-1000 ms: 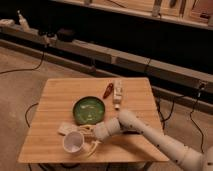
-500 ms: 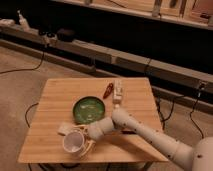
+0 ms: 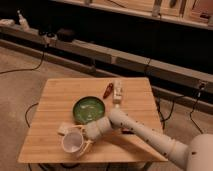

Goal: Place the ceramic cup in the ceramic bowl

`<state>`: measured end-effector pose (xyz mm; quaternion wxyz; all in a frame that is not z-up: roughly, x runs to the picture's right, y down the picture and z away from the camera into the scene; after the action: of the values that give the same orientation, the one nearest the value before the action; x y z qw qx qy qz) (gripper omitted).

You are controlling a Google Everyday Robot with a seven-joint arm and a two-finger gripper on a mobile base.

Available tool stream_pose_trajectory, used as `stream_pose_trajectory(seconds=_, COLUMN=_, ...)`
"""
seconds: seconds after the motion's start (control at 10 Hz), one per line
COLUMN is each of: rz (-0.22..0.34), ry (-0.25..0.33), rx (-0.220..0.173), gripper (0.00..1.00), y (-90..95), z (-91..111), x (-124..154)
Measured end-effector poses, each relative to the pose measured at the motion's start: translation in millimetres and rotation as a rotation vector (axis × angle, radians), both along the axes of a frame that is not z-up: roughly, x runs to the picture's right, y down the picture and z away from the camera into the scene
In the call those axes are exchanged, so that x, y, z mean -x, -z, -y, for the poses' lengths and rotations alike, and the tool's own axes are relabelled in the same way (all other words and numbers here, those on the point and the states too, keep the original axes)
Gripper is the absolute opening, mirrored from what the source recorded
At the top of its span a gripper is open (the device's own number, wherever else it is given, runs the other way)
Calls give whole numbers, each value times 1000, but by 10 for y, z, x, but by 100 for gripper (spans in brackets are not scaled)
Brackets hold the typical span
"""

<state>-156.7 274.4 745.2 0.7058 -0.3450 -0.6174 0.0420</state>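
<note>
The wooden table (image 3: 55, 95) fills the middle. The arm (image 3: 150, 137) enters from 4 o'clock, its base cut off. The ceramic bowl (image 3: 90, 110) sits centrally. At its 7 o'clock is the ceramic cup (image 3: 71, 143), with the gripper (image 3: 85, 137) against its 2 o'clock side; I cannot tell whether it grips.

The ceramic bowl (image 3: 89, 110) lies on the table (image 3: 55, 95) behind the ceramic cup (image 3: 71, 143), claw (image 3: 84, 139) at the cup's right.

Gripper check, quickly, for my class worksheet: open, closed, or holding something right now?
Gripper: closed on the white cup, just in front of the green bowl.
</note>
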Motion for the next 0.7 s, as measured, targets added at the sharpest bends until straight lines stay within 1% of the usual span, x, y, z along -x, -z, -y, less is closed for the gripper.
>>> stream_pose_trajectory(seconds=0.1, rz=4, ry=1, rx=5, gripper=67, y=-3, z=-6, x=14)
stream_pose_trajectory(seconds=0.3, rz=7, ry=-4, rx=18, gripper=46, y=-32, z=-7, x=28)
stream_pose_trajectory(seconds=0.4, rz=6, ry=-8, rx=23, gripper=42, y=-47, z=-6, x=26)
stream_pose_trajectory(seconds=0.7, rz=-2, ry=-32, rx=40, gripper=41, y=-104, z=29, x=-21)
